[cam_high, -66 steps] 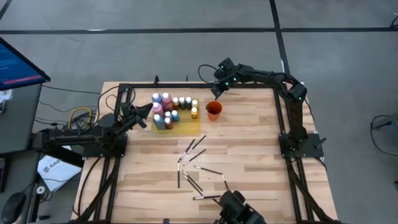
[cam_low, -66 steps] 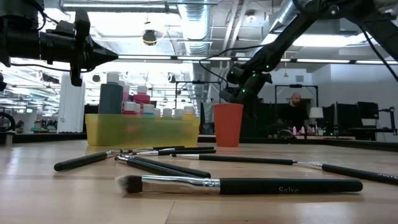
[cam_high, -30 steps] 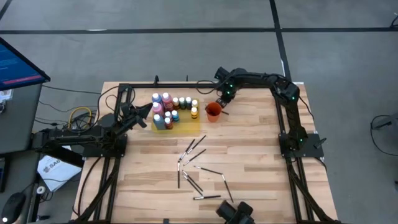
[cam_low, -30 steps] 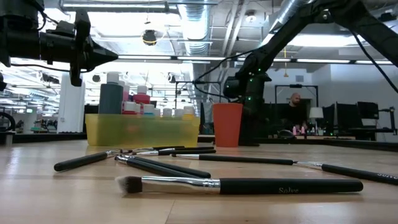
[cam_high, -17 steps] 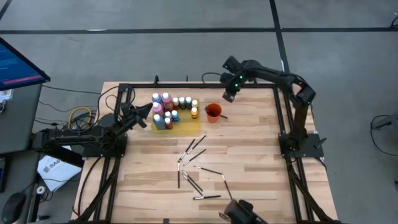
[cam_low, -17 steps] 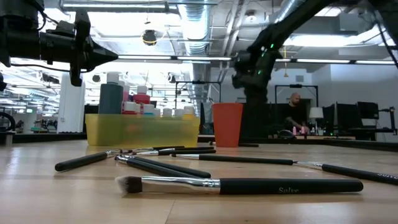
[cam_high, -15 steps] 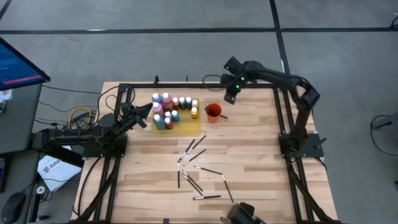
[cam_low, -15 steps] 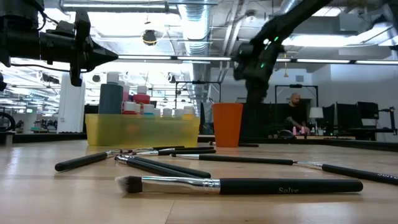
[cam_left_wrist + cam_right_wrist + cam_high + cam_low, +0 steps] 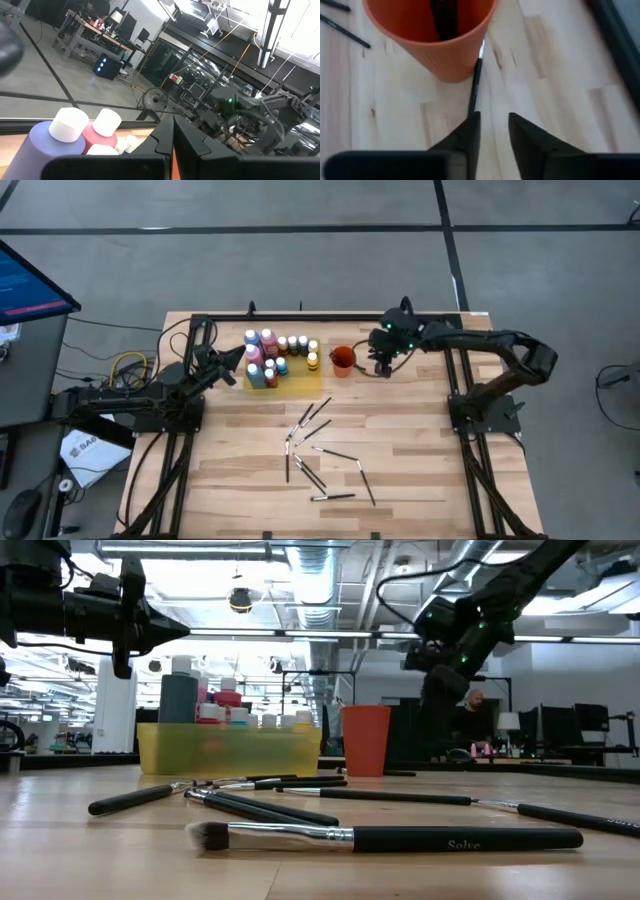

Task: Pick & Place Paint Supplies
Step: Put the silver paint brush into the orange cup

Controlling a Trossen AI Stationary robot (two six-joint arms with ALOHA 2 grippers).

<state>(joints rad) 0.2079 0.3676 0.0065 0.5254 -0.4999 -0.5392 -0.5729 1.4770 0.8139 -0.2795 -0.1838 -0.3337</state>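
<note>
Right wrist view shows your right claw (image 9: 492, 131) has dropped beside the cup (image 9: 432, 37), fingers narrowly parted over a stray brush (image 9: 475, 87), likely regrasping.

Pink, blue and dark paint bottles (image 9: 268, 356) with pale caps are sitting in a yellow bin (image 9: 300, 383), an orange cup (image 9: 342, 360) showing beside black brushes (image 9: 318, 448).

brushes (image 9: 385, 836) before orange cup (image 9: 367, 740), bottles (image 9: 180, 697)
</note>
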